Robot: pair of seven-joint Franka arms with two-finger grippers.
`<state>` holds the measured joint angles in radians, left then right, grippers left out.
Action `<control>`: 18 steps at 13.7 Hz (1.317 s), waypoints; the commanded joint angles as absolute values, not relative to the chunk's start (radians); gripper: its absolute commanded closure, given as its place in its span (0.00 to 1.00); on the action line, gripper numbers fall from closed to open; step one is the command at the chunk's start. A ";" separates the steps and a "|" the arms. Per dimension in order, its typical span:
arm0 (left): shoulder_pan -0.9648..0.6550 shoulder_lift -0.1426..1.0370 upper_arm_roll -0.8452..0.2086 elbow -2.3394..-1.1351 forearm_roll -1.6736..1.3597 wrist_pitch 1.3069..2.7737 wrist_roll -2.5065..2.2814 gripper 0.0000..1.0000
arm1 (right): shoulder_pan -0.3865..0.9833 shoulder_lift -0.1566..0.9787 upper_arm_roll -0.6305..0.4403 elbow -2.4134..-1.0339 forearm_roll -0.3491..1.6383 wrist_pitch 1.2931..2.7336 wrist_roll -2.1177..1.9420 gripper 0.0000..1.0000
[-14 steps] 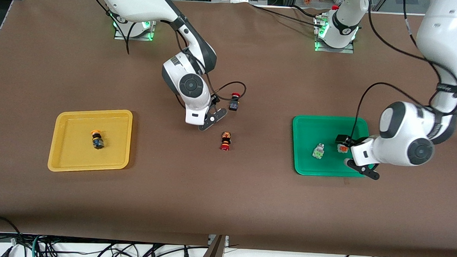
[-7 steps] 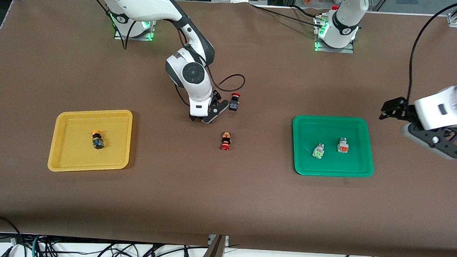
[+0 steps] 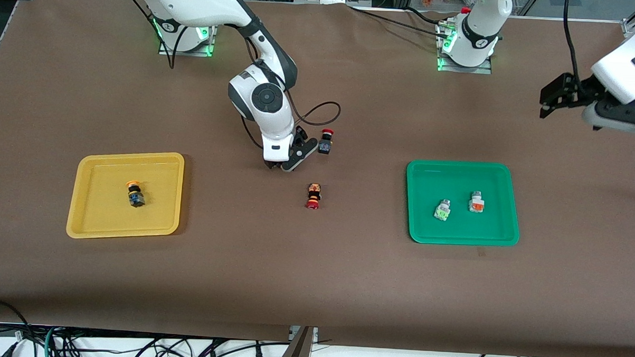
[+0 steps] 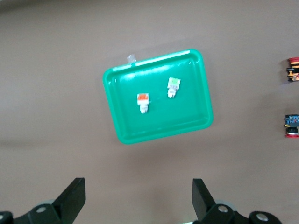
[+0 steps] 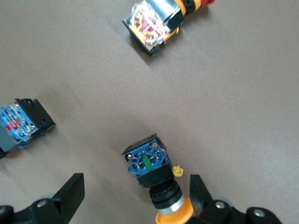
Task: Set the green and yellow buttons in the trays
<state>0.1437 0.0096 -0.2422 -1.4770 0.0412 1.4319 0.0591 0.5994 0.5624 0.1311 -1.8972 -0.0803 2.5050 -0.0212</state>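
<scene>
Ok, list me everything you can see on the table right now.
table: 1, brown cover.
yellow tray: 1, toward the right arm's end.
green tray: 1, toward the left arm's end.
yellow-capped buttons: 2, black bodies; one in the yellow tray, one on the table between the right gripper's fingers.
clear buttons: 2, in the green tray; green insert, orange insert.
red-capped buttons: 2, mid-table; one beside the right gripper, one nearer the camera.
right gripper: open, low at mid-table.
left gripper: open, empty, raised over the left arm's end.
</scene>
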 commanded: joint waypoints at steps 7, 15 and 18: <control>-0.023 -0.071 -0.014 -1.672 0.000 1.552 0.003 0.00 | 0.597 0.584 0.120 -1.914 -0.126 2.568 -0.089 0.00; 0.046 -0.064 -0.014 -1.658 -0.006 1.543 0.052 0.00 | 0.603 0.607 0.120 -1.911 -0.147 2.598 -0.087 0.62; 0.049 -0.063 -0.014 -1.657 -0.008 1.543 0.061 0.00 | 0.592 0.611 0.109 -1.908 -0.147 2.614 -0.087 1.00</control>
